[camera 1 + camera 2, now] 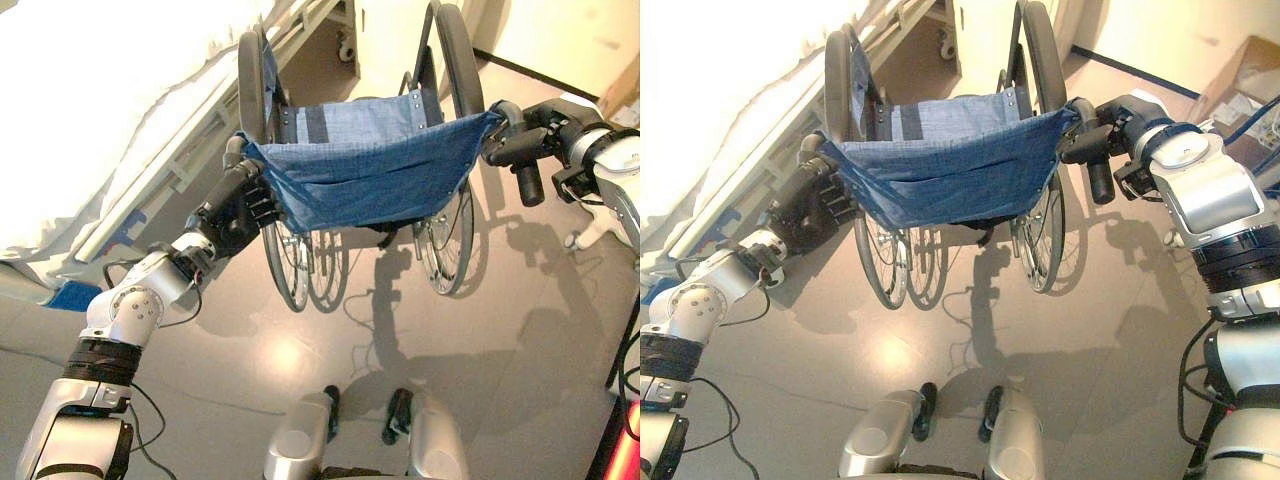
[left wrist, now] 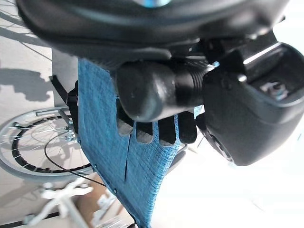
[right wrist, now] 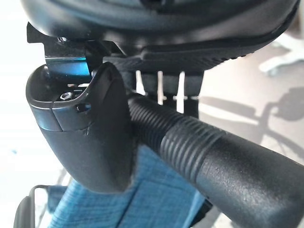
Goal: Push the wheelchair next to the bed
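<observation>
Grey floor (image 1: 500,330) ahead; I have both hands' fingers wrapped on the wheelchair (image 1: 360,160) handles, left hand (image 1: 235,210), right hand (image 1: 520,145); bed (image 1: 90,110) lies left.

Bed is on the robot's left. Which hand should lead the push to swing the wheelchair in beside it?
Probably the right hand: it grips the push handle on the side away from the bed, so pushing there should turn the wheelchair bedward. The left hand pivots.
</observation>
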Motion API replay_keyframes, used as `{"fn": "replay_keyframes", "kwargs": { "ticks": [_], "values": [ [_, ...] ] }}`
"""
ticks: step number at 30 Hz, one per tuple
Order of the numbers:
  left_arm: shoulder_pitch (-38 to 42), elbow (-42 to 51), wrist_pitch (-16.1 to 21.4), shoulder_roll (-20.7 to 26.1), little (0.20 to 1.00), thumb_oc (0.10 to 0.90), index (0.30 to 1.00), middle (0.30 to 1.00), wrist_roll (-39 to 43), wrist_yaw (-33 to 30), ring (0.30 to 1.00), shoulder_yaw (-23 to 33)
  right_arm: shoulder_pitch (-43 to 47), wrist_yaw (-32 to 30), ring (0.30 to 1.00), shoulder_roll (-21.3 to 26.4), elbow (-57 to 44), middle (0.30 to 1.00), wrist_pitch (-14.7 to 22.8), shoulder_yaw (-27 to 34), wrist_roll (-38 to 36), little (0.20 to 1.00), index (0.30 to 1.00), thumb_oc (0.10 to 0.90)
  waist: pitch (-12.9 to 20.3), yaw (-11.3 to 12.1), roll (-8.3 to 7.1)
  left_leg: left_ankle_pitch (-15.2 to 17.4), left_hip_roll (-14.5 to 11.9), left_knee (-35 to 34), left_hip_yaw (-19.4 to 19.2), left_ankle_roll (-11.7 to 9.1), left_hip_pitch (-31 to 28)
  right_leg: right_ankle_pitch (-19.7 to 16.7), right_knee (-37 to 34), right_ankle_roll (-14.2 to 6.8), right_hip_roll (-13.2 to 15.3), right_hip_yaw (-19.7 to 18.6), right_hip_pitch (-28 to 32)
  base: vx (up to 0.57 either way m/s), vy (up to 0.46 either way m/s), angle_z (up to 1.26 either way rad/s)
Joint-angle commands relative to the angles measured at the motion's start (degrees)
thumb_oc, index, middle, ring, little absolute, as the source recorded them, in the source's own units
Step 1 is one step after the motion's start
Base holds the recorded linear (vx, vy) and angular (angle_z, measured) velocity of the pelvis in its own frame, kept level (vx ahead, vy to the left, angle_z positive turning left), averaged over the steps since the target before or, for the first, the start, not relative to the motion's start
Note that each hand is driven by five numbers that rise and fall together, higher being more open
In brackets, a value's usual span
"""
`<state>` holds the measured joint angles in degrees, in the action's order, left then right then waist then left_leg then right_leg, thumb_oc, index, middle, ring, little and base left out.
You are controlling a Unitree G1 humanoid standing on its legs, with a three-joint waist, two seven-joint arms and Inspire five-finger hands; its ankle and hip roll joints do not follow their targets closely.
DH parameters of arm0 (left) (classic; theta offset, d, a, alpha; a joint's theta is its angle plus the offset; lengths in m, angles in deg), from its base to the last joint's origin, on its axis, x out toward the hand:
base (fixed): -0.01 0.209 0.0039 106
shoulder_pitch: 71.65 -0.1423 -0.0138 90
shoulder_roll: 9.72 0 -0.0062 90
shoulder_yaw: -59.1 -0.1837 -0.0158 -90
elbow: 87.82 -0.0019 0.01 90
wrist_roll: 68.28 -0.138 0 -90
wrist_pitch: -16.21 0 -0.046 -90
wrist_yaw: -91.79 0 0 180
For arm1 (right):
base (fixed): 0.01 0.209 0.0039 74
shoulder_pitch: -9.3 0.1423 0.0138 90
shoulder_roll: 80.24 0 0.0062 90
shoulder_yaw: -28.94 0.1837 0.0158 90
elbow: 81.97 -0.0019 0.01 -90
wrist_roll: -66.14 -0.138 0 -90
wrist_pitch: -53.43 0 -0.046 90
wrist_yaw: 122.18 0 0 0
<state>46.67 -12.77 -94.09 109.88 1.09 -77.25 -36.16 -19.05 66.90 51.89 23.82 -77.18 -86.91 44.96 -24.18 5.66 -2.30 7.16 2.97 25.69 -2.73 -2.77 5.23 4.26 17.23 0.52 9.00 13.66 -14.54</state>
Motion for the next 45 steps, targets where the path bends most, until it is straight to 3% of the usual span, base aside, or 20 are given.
{"fn": "replay_keyframes", "kwargs": {
  "ticks": [1, 2, 4, 5, 7, 8, 9, 11, 15, 17, 18, 20, 23, 24, 28, 30, 34, 37, 45],
  "values": [
    [17.53, -4.86, 15.7, -0.07, 0.3, 0.4, 0.3, 0.3, 3.4, 0.64, 0.3, 1.56, 3.83, 3.5, 0.3, -3.31, -7.28, 0.3, 12.55, -3.17, -0.99, 0.3, 0.3, 0.4, 17.71, -2.48, 0.53, 2.92, -0.7, -8.19, -1.42, -1.17, -8.05, -3.72, -7.83, -5.56, -5.72, 1.71, 6.12, 0.38, 0.072, 0.62],
    [18.08, -5.58, 16.16, 0.06, 0.3, 0.4, 0.3, 0.3, 3.64, 0.91, 0.3, 1.07, 3.01, 3.09, 0.3, -3.93, -7.66, 0.3, 12.34, -2.78, -0.58, 0.3, 0.3, 0.4, 17.23, -2.9, 0.53, 3.68, -2.33, -15.89, -2.59, -0.41, -10.11, -4.29, -7.42, -6.45, -5.52, 1.5, 6.01, 0.34, 0.075, 0.52],
    [17.02, -5.75, 17.05, -0.65, 0.3, 0.4, 0.3, 0.3, 3.12, 1.94, 0.3, 1.36, 0.98, 3.11, 0.3, -5.25, -8.73, 0.3, 11.68, -1.44, 1.29, 0.3, 0.3, 0.4, 16.83, -2.9, 1.15, -0.7, -5.63, -22.65, -3.8, -1.7, -10.22, -2.62, -8.61, -6.25, -5.92, 1.2, 8.11, 0.36, 0.137, 0.52],
    [14.61, -4.78, 18.05, -1.55, 0.3, 0.4, 0.3, 0.3, 2.39, 2.6, 0.3, 2.1, -1.09, 3.37, 0.3, -6.39, -9.9, 0.3, 11.19, -0.19, 3.03, 0.3, 0.3, 0.4, 16.53, -2.18, 1.98, -8.4, -9.13, -27.55, -4.06, -4.15, -8.31, -0.83, -10.53, -5.66, -6.6, 0.37, 12.29, 0.36, 0.168, 0.35],
    [10.71, -2.3, 18.29, -2.31, 0.3, 0.4, 0.3, 0.3, 1.67, 3.0, 0.3, 4.1, -3.22, 3.76, 0.3, -7.1, -11.85, 0.3, 10.01, 1.11, 4.32, 0.3, 0.3, 0.4, 15.89, -0.98, 1.99, -14.53, -12.9, -29.77, -3.71, -5.47, -5.2, 1.19, -12.38, -4.56, -6.82, -1.67, 17.29, 0.4, 0.215, 0.11],
    [9.79, -1.68, 18.16, -2.42, 0.3, 0.4, 0.3, 0.3, 1.58, 3.09, 0.3, 4.74, -3.59, 3.71, 0.3, -7.18, -12.24, 0.3, 9.78, 1.28, 4.37, 0.3, 0.3, 0.4, 15.78, -0.7, 1.94, -15.15, -13.49, -29.84, -3.43, -5.62, -4.53, 1.66, -12.42, -4.31, -6.81, -2.11, 17.93, 0.49, 0.329, -0.2],
    [6.91, -0.14, 17.2, -2.21, 0.3, 0.4, 0.3, 0.3, 1.31, 3.73, 0.3, 7.72, -4.35, 4.44, 0.3, -7.33, -13.24, 0.3, 9.36, 1.85, 4.38, 0.3, 0.3, 0.4, 15.53, 0.27, 2.22, -17.99, -15.63, -28.67, -2.4, -5.67, -1.47, 3.95, -11.18, -3.49, -6.82, -3.42, 19.51, 0.34, 0.236, -0.26],
    [5.42, 0.46, 15.92, -1.7, 0.3, 0.4, 0.3, 0.3, 0.99, 4.15, 0.3, 10.0, -4.7, 5.19, 0.3, -7.12, -13.53, 0.3, 9.54, 1.9, 3.85, 0.3, 0.3, 0.4, 15.84, 0.5, 2.25, -16.62, -15.84, -26.85, -3.02, -5.29, -0.84, 5.69, -9.44, -3.36, -6.35, -3.42, 19.79, 0.37, 0.277, -0.51],
    [5.45, -0.31, 13.15, 0.7, 0.3, 0.4, 0.3, 0.3, 1.55, 5.27, 0.3, 11.13, -6.88, 5.78, 0.3, -6.78, -14.86, 0.3, 9.04, 2.51, 3.0, 0.3, 0.3, 0.4, 16.89, 1.02, 2.97, -12.58, -13.82, -21.09, -2.46, -4.71, 0.66, 9.87, -2.27, -3.52, -5.69, -3.41, 19.54, 0.43, 0.326, -0.63],
    [6.31, -1.43, 11.73, 2.14, 0.3, 0.4, 0.3, 0.3, 2.26, 6.23, 0.3, 10.43, -9.45, 5.31, 0.3, -5.14, -16.12, 0.3, 9.44, 3.71, 1.59, 0.3, 0.3, 0.4, 17.18, 1.02, 2.9, -9.13, -11.0, -16.95, -2.54, -3.25, 1.6, 11.71, 2.04, -4.34, -4.92, -3.5, 19.3, 0.31, 0.27, -0.54],
    [6.41, -1.52, 11.74, 2.16, 0.3, 0.4, 0.3, 0.3, 2.26, 6.28, 0.3, 10.3, -9.63, 5.27, 0.3, -5.1, -16.21, 0.3, 9.44, 3.85, 1.56, 0.3, 0.3, 0.4, 17.21, 1.07, 2.79, -9.01, -10.91, -16.77, -2.54, -3.2, 1.71, 11.88, 2.32, -4.4, -4.79, -3.5, 19.16, 0.22, 0.23, -0.54],
    [7.53, -4.91, 11.26, 4.57, 0.3, 0.4, 0.3, 0.3, 2.11, 8.98, 0.3, 9.63, -13.18, 4.43, 0.3, -3.51, -17.92, 0.3, 10.58, 6.15, -0.82, 0.3, 0.3, 0.4, 16.93, 0.85, 3.1, -7.12, -7.69, -16.39, -2.63, -0.92, 1.0, 10.65, 12.86, -6.85, -3.36, -2.8, 16.3, 0.28, 0.312, -0.51],
    [8.84, -7.3, 12.01, 5.59, 0.3, 0.4, 0.3, 0.3, 2.33, 10.04, 0.3, 8.9, -14.57, 5.39, 0.3, -3.13, -18.29, 0.3, 11.57, 7.26, -2.03, 0.3, 0.3, 0.4, 16.93, 0.95, 2.54, -5.96, -5.23, -16.97, -4.22, 0.86, 0.02, 7.94, 17.28, -8.99, -1.58, -2.25, 14.33, 0.17, 0.196, -0.15],
    [9.14, -7.49, 12.19, 5.62, 0.3, 0.4, 0.3, 0.3, 2.05, 9.86, 0.3, 8.87, -14.69, 6.02, 0.3, -3.3, -18.26, 0.3, 11.99, 7.45, -2.19, 0.3, 0.3, 0.4, 16.87, 0.96, 2.4, -5.56, -4.8, -17.35, -5.23, 1.22, -0.67, 7.21, 16.87, -9.35, -1.21, -1.86, 13.82, 0.13, 0.144, -0.22],
    [9.33, -3.4, 14.13, 4.88, 0.3, 0.4, 0.3, 0.3, 0.25, 5.08, 0.3, 7.94, -13.92, 7.92, 0.3, -4.79, -18.72, 0.3, 13.59, 7.87, -0.84, 0.3, 0.3, 0.4, 15.52, 1.27, 1.94, -4.3, -4.28, -16.63, -8.64, 0.03, -1.36, 5.44, 0.0, -7.28, -0.39, 1.77, 15.05, 0.02, 0.048, -0.45],
    [8.85, -1.61, 15.22, 4.11, 0.3, 0.4, 0.3, 0.3, 0.55, 3.54, 0.3, 8.29, -12.93, 7.68, 0.3, -5.25, -18.7, 0.3, 13.73, 7.27, -0.38, 0.3, 0.3, 0.4, 14.85, 1.3, 2.01, -3.95, -4.48, -16.13, -9.26, -0.33, -1.16, 4.27, -4.64, -7.02, 0.0, 1.67, 15.5, -0.07, 0.01, -0.33],
    [6.97, 2.05, 15.64, 2.03, 0.3, 0.4, 0.3, 0.3, 0.52, 1.23, 0.3, 8.55, -12.01, 7.5, 0.3, -5.1, -18.46, 0.3, 13.5, 6.29, 0.17, 0.3, 0.3, 0.4, 14.31, 1.02, 1.74, -4.11, -4.73, -15.38, -9.28, -0.48, -0.43, 2.97, -7.78, -6.89, -0.32, -0.78, 16.25, 0.02, -0.027, -0.05],
    [6.43, 2.55, 15.22, 1.87, 0.3, 0.4, 0.3, 0.3, 0.49, 1.04, 0.3, 8.47, -10.96, 6.87, 0.3, -3.93, -17.53, 0.3, 13.38, 5.51, -1.36, 0.3, 0.3, 0.4, 14.99, 1.37, 1.15, -3.58, -4.63, -14.75, -9.06, -0.7, -0.38, 1.91, -10.04, -7.12, 0.18, -0.6, 17.51, 0.08, -0.045, 0.01],
    [6.1, -0.84, 15.24, 2.07, 0.3, 0.4, 0.3, 0.3, 0.93, 4.28, 0.3, 9.43, -9.52, 5.77, 0.3, -6.05, -15.31, 0.3, 11.82, 3.72, -0.89, 0.3, 0.3, 0.4, 16.38, 2.16, 0.93, -2.49, -5.13, -14.0, -8.56, -1.23, -0.75, 1.13, -13.16, -6.92, 0.34, 0.03, 19.46, 0.07, -0.046, 0.0]
  ]
}}
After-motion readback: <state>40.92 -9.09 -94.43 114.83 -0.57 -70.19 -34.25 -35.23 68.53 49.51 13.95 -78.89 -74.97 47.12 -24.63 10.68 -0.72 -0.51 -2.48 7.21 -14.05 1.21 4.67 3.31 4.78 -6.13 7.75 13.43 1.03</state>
